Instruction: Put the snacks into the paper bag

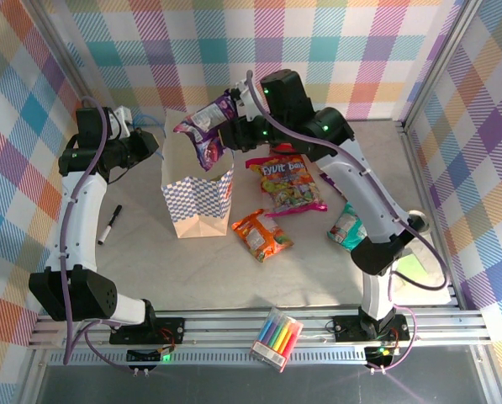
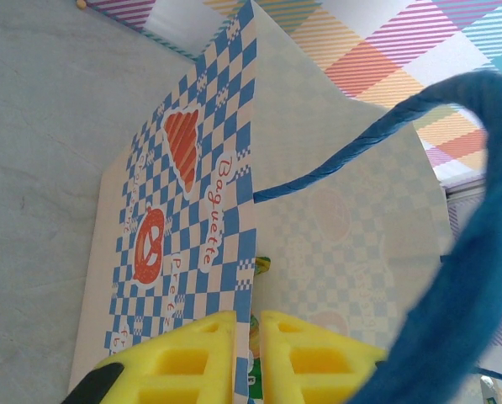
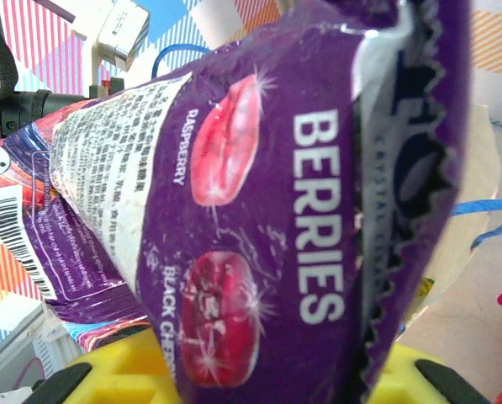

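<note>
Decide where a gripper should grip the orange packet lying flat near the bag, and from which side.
Probably across its narrower width near the middle, coming straight down from above: the orange packet lies flat on the table, its upper end touching the multicolour candy packet.

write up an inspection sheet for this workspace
surface: pale grey table, nothing spilled
job's things: paper bag upright, open; purple packet held over its mouth; multicolour candy packet, orange packet, teal packet lying right of the bag
clutter: black pen left of the bag; marker pack on the near rail
grippers: left gripper jaws part open near the bag's top edge; right gripper jaws shut on the purple packet
cables: purple cables along both arms, no snag seen
surroundings: plaid walls
</note>
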Available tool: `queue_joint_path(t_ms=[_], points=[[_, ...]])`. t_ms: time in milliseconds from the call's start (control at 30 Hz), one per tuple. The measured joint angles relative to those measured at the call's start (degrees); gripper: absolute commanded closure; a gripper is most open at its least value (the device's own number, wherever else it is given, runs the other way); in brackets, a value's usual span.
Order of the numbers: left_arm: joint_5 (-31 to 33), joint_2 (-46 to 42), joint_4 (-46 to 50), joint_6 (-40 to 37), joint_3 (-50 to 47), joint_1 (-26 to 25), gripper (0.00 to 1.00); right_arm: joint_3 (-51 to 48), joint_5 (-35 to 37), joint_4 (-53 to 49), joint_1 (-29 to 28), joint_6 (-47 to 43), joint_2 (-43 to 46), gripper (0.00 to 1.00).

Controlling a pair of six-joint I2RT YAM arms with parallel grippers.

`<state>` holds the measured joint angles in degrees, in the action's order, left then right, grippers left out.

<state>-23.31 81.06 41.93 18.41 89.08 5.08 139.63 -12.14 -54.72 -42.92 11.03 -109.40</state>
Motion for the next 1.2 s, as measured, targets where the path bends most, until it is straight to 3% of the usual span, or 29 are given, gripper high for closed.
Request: queue_joint_path(t_ms=[600, 1200], points=[[0.0, 0.3, 0.0, 0.0, 0.0, 0.0, 0.84, 2.7, -6.0, 7.3, -1.2, -1.4, -7.9, 0.69], [-0.2, 0.3, 0.0, 0.0, -0.8, 0.0, 0.84, 3.1, -3.3, 10.9, -1.4, 0.1, -14.1, 0.74]])
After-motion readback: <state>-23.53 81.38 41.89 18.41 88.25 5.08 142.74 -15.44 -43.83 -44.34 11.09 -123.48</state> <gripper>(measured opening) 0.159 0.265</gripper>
